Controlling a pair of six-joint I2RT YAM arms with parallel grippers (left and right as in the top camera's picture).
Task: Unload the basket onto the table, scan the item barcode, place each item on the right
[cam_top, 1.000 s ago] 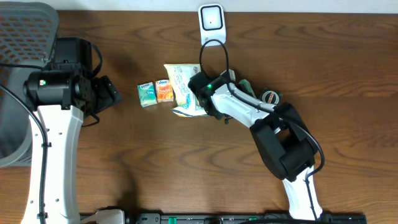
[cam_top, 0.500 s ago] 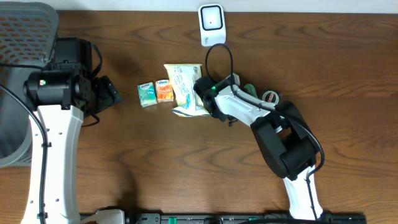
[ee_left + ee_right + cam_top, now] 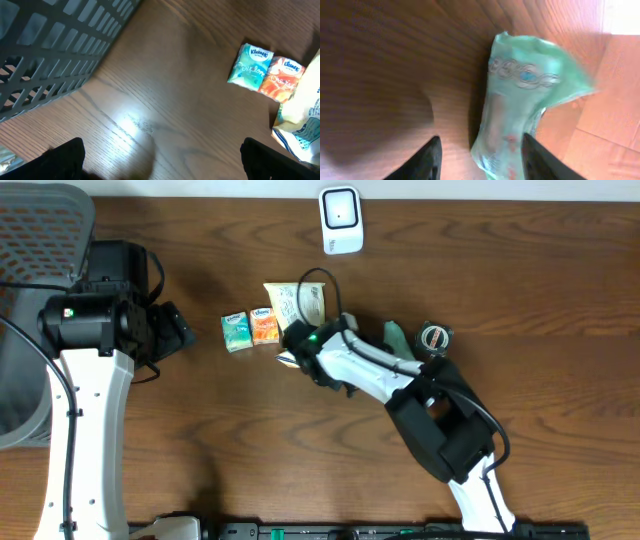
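The item, a pale green packet, lies on the table just right of the white snack bag. My right gripper (image 3: 300, 348) hovers over the bag's near end and hides that part. In the right wrist view the packet (image 3: 520, 100) sits between the two black fingers (image 3: 431, 160), close to the right one, with a gap on the left. The jaws stand apart and do not pinch it. Far to the left my left gripper (image 3: 180, 330) is wide open with nothing in it (image 3: 160, 162).
A teal tissue pack (image 3: 236, 332) and an orange one (image 3: 264, 327) lie just left of the bag. A grey mesh basket (image 3: 30, 310) fills the left edge. The green packet (image 3: 392, 335) and a small round ring (image 3: 435, 335) sit right of the arm.
The right gripper's jaws have spread apart from shut and are now closing around the green packet. The right arm has shifted left and toward the front. The left arm has not moved.
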